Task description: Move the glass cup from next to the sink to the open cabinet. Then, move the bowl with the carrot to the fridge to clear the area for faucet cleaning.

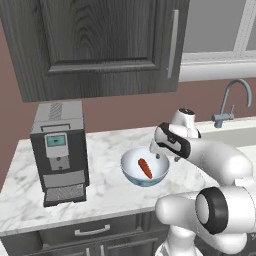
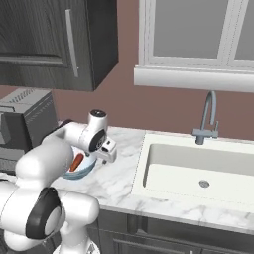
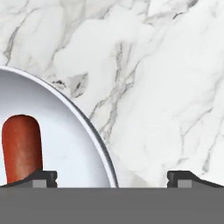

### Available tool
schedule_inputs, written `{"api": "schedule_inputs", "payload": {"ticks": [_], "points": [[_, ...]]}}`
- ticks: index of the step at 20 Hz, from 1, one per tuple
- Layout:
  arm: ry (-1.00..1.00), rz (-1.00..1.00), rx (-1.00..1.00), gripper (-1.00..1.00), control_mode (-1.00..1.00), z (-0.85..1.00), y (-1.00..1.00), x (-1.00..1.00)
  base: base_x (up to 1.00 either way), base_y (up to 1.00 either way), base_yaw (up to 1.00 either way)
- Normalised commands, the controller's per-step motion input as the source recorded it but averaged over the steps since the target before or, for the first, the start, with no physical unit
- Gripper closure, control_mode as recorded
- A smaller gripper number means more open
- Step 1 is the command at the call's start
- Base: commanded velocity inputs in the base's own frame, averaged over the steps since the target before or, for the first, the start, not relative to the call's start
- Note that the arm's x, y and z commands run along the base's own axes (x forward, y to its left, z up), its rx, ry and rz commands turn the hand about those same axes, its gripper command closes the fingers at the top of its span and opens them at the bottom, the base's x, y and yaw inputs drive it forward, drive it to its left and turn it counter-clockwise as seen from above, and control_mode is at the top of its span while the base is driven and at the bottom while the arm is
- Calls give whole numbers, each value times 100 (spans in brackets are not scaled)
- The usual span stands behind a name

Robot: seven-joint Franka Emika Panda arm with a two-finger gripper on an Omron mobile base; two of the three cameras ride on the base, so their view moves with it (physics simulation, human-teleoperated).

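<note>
The pale blue-white bowl (image 1: 131, 169) sits on the marble counter with the orange-red carrot (image 1: 145, 168) lying inside it. My gripper (image 1: 158, 156) hangs open at the bowl's right rim, one finger inside the bowl and one outside. In the hand view the bowl (image 3: 65, 127) curves between my fingertips (image 3: 43, 177), with the carrot (image 3: 22, 146) at the left and my gripper (image 3: 113, 178) astride the rim. From the right base view the bowl (image 2: 85, 171) and carrot (image 2: 77, 162) peek out under my gripper (image 2: 101, 158). The glass cup and the fridge are out of view.
A grey coffee machine (image 1: 60, 150) stands left of the bowl. The sink (image 2: 198, 168) and the gooseneck faucet (image 2: 208, 119) lie to the right. A dark wall cabinet (image 1: 100, 45) with a shut door hangs above the counter, and a window (image 2: 198, 30) sits above the sink.
</note>
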Motion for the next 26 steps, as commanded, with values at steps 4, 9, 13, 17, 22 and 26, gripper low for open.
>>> {"api": "schedule_inputs", "payload": {"ticks": [4, 9, 13, 17, 22, 26], "points": [[2, 0, 0, -100, -100, -47, 0, 4, 0, 0, 0], [0, 0, 0, -100, -100, -37, 0, 2, 0, 0, 0], [0, 0, 0, 100, -100, -17, 2, 2, 0, 0, 0], [0, 0, 0, 100, -100, 0, 0, 0, 0, 0, 0], [0, 0, 0, 100, -100, 0, 0, 0, 0, 0, 0], [-6, -3, 0, 100, -100, 10, 0, -22, 0, 0, 0]]}}
